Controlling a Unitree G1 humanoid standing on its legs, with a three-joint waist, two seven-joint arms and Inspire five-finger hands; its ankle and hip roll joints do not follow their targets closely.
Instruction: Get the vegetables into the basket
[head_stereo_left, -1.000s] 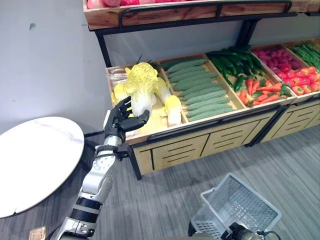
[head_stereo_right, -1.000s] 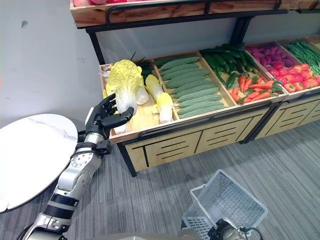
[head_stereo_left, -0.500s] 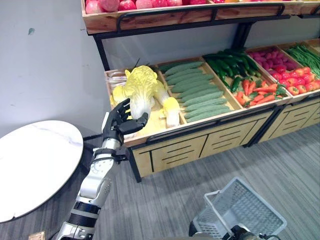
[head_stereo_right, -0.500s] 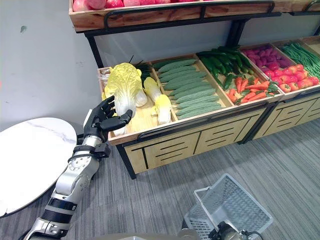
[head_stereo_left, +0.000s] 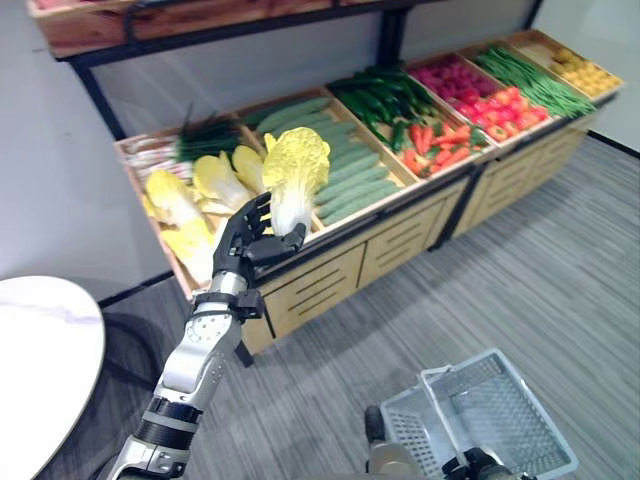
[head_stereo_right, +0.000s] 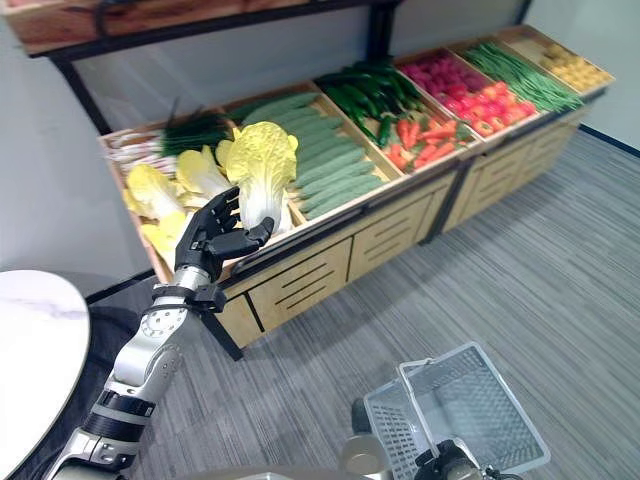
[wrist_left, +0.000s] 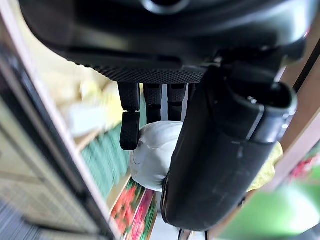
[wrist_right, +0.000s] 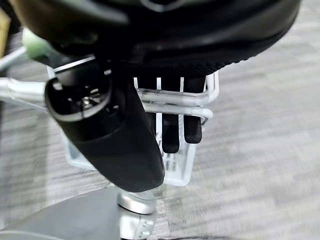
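Cabbage (head_stereo_left: 294, 180) stands leaf-up in the left robot hand (head_stereo_left: 246, 240), fingers and thumb curled round its white stem, above the shelf (head_stereo_left: 330, 245). Right robot hand (wrist_right: 170, 125) hooks the handle of the basket (head_stereo_left: 500, 420), low and well apart, probably ready to receive it.

A pale yellow napa cabbage (head_stereo_left: 293, 175) with a white stem stands upright, leafy end up, in the upper middle of the frame, its stem gripped in the left hand (head_stereo_left: 247, 243). A light grey-blue plastic basket (head_stereo_left: 487, 421), tilted, sits at the lower right, its handle hooked by the right hand (wrist_right: 172, 120).
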